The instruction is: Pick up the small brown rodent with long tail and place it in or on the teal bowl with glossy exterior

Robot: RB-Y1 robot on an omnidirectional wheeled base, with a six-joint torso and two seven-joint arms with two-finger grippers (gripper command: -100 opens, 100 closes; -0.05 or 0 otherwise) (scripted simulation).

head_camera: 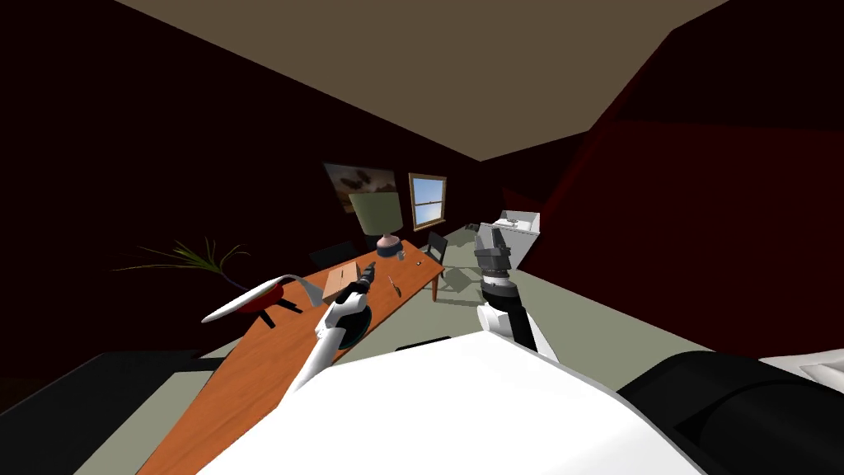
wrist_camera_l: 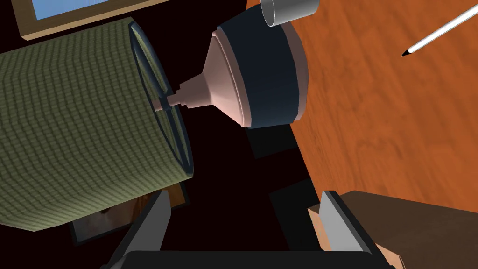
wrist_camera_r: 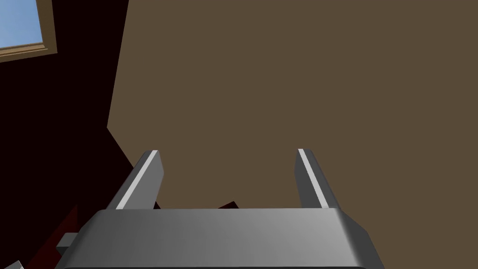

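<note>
Long orange wood table (head_camera: 264,371), not much on it

Far end has a lamp (wrist_camera_l: 261,70) (green shade, dark blue and pink base) with a grey cup (wrist_camera_l: 289,9) just beside the base. A cardboard box (head_camera: 339,280) sits mid-table, a thin white pen (wrist_camera_l: 439,30) near it, and a dark bowl (head_camera: 363,326) closer in.

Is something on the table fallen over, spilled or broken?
Nothing stands out. The lamp stands upright on the table, beyond the box; its sideways look in the left wrist view is the camera's. No spill shows.
</note>
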